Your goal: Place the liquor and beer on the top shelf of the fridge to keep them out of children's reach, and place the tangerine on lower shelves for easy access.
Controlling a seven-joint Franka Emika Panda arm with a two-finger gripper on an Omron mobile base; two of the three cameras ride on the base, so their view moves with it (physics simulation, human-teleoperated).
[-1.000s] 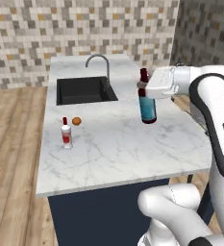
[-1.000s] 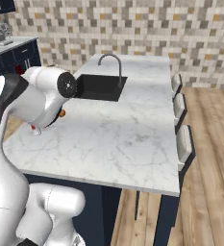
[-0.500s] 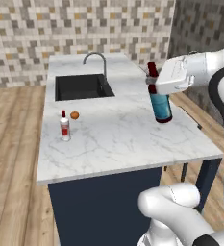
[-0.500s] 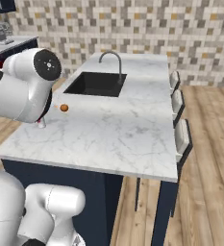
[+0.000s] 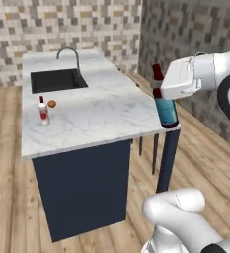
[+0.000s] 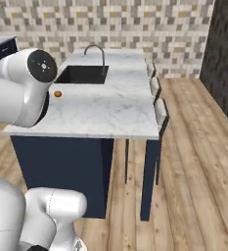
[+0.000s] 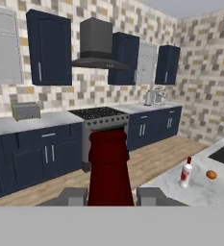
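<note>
Beer [image 5: 166, 106] is in your gripper [image 5: 162, 92], jaws clenched on its neck. In the left base view the bottle hangs upright in the air, off the right edge of the island [image 5: 101, 116], its base about level with the countertop and not touching it. Blue label faces the camera; the cap reads dark red above the white hand. In the hand view the cap [image 7: 108, 166] sits dead centre between the two fingertips [image 7: 74, 196], which touch it on both sides.

Liquor [image 5: 43, 110] stands upright on the left part of the island, on the near side of the sink [image 5: 57, 80]. Tangerine [image 5: 52, 104] lies just beside it, slightly farther back and to the right; the two look apart, not touching. You get the same pair in the hand view at lower right: liquor [image 7: 185, 173] on the marble, tangerine [image 7: 211, 175] near it. In the right base view the tangerine [image 6: 57, 93] sits near the left edge of the counter, partly next to the arm's big white joint.

Faucet [image 5: 72, 55] arches over the far side of the sink.

Hand view faces a far wall: stove [image 7: 100, 126], range hood [image 7: 96, 45] above it, dark blue cabinets [image 7: 48, 48] either side, toaster [image 7: 26, 111] on the left counter.

Stools [image 6: 157, 105] line the right side of the island in the right base view.
</note>
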